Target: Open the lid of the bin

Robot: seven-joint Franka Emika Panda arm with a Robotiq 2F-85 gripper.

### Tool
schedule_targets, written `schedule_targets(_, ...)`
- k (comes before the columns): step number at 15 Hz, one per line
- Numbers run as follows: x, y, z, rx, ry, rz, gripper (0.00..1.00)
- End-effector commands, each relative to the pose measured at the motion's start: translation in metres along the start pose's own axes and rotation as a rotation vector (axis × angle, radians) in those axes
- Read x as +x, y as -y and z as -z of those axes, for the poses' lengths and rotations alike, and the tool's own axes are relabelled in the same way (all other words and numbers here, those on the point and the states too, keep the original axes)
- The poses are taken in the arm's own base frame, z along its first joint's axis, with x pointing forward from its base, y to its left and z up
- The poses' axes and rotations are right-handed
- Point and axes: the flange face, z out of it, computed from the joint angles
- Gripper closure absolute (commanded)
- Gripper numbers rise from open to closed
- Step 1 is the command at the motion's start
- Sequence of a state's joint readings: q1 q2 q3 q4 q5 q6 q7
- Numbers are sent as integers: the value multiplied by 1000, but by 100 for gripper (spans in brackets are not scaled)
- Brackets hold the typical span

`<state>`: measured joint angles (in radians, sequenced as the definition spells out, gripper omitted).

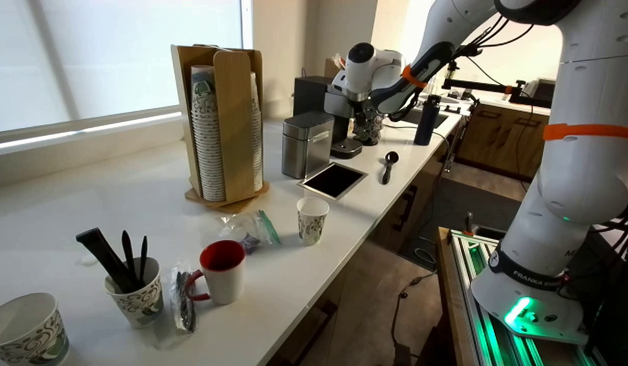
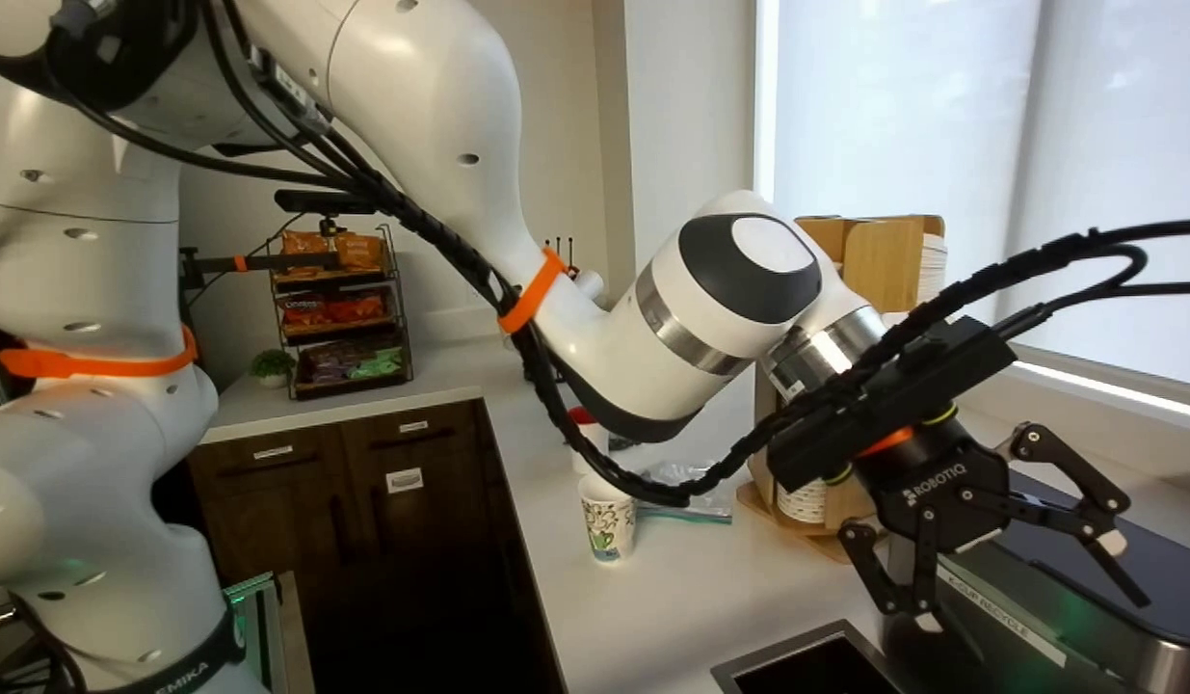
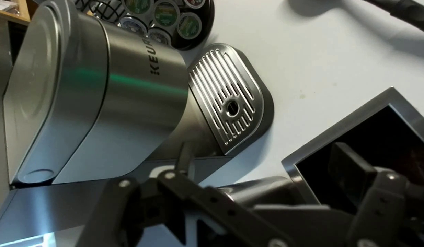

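Note:
The bin (image 1: pixel 294 156) is a silver-grey canister standing upright on the counter, beside a square hole. Its flat lid (image 1: pixel 308 120) sits shut on top. In an exterior view the bin (image 2: pixel 1047 667) is at the lower right with a "K-CUP RECYCLE" label, its dark lid (image 2: pixel 1168 583) above. My gripper (image 2: pixel 1026 590) is open and empty there. One finger overlaps the lid's top, the other the bin's labelled side; I cannot tell if they touch. In the wrist view the open fingers (image 3: pixel 268 161) partly hide the bin (image 3: pixel 261 190); the lid is mostly hidden.
A coffee machine (image 3: pixel 146 96) with a drip tray (image 3: pixel 229 99) stands right by the bin. A metal-framed square hole (image 1: pixel 334 180) is in the counter. A black scoop (image 1: pixel 389 165), a bottle (image 1: pixel 427 122), a paper cup (image 1: pixel 311 221) and a wooden cup holder (image 1: pixel 232 122) stand around.

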<state>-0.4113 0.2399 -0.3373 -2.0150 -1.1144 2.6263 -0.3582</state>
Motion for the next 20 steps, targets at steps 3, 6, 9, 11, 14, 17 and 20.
schedule_targets(3, -8, -2, 8, -41, -151, -12, 0)
schedule_targets(6, -20, 0, 7, -100, -326, -12, 0)
schedule_targets(9, -24, 20, 1, -125, -503, 2, 0)
schedule_targets(11, -16, 48, -5, -96, -560, 46, 0)
schedule_targets(14, -16, 52, -22, -59, -530, 8, 0)
schedule_targets(17, -15, 54, -19, -63, -538, 16, 0)
schedule_targets(20, -16, 53, -20, -65, -536, 14, 0)
